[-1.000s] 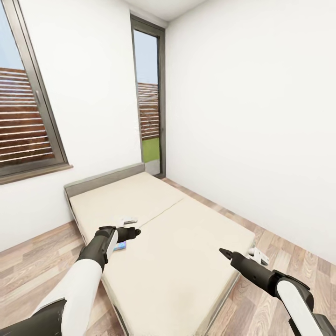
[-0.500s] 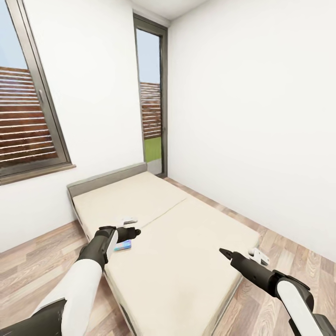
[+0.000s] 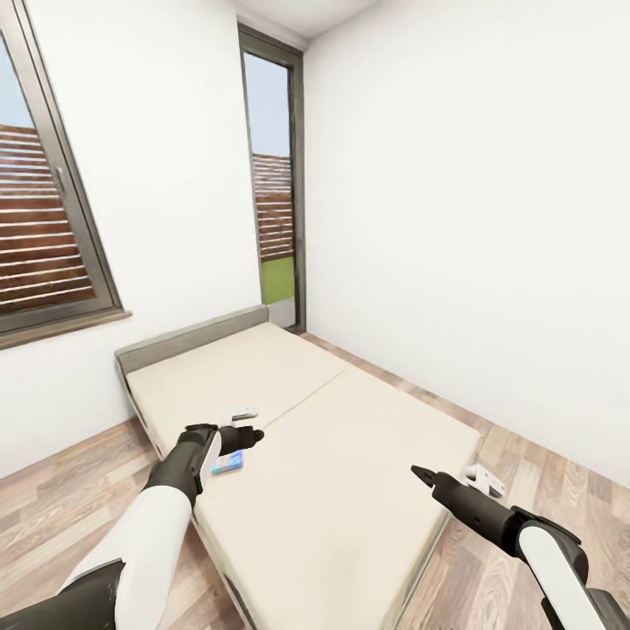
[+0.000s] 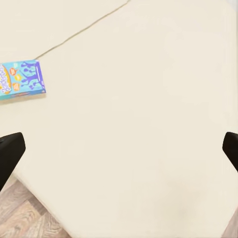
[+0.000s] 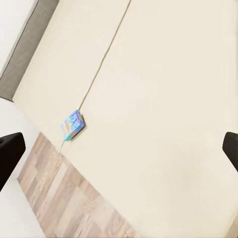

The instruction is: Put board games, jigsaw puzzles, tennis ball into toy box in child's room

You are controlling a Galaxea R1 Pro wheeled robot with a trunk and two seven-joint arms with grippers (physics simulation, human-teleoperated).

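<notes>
A small blue board game (image 3: 229, 464) lies flat on the bed (image 3: 332, 455), near its left edge. My left gripper (image 3: 252, 435) hovers just above and beside the game, apart from it. In the left wrist view the blue game (image 4: 22, 79) lies on the beige mattress (image 4: 139, 99) off to one side of the open fingers (image 4: 10, 153), with nothing between them. My right gripper (image 3: 420, 475) hangs over the bed's near right part. Its wrist view shows the game (image 5: 72, 124) far off by the mattress edge and its fingers (image 5: 10, 148) spread open.
The bed has a grey headboard (image 3: 188, 337) against the far wall. Wood floor (image 3: 61, 499) runs along its left side and on its right (image 3: 551, 472). A wide window (image 3: 44, 219) is at the left, and a tall narrow window (image 3: 278, 201) stands in the far corner.
The whole picture has swung slightly right and then back left, so the camera moved. The blue game shows more fully beside my left gripper. Both arms hold the same pose.
</notes>
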